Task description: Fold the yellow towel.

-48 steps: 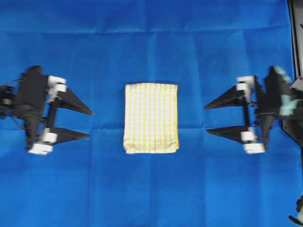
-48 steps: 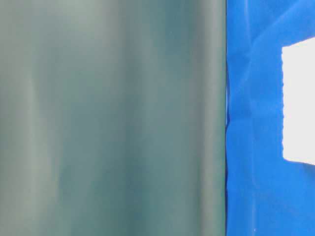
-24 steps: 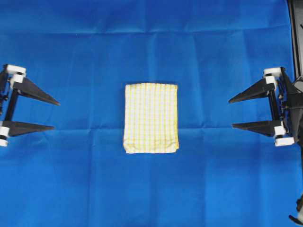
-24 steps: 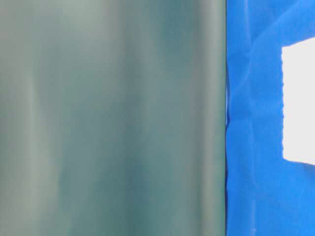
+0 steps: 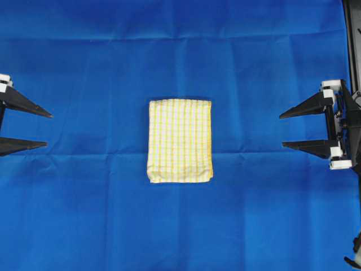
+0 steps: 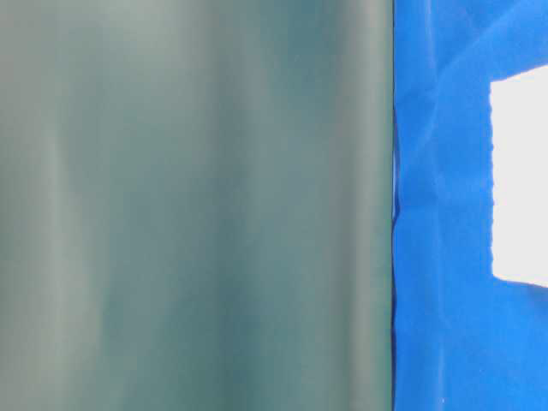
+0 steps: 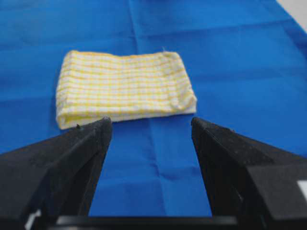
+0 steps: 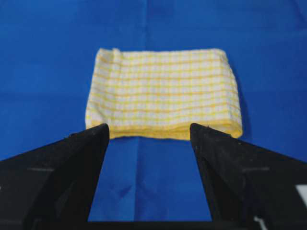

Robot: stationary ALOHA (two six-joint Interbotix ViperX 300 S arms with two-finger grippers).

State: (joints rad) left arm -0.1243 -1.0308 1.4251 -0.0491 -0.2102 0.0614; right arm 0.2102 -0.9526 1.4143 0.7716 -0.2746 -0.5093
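1. The setting appeared to be a robotics lab bench.
2. A plain blue cloth (image 5: 180, 45) covered the whole work surface.
3. A black frame rail (image 5: 351, 39) ran along the right edge.
4. No household furnishings showed.

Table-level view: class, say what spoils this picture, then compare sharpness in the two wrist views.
Table-level view: a blurred grey-green surface fills most of it, with a white blown-out patch at right. Left wrist view: towel soft, fingers sharper. Right wrist view: towel soft too.

Four views around one folded towel

Overhead looks straight down; each wrist camera peers between its claw's open jaws at the yellow towel (image 5: 180, 141).
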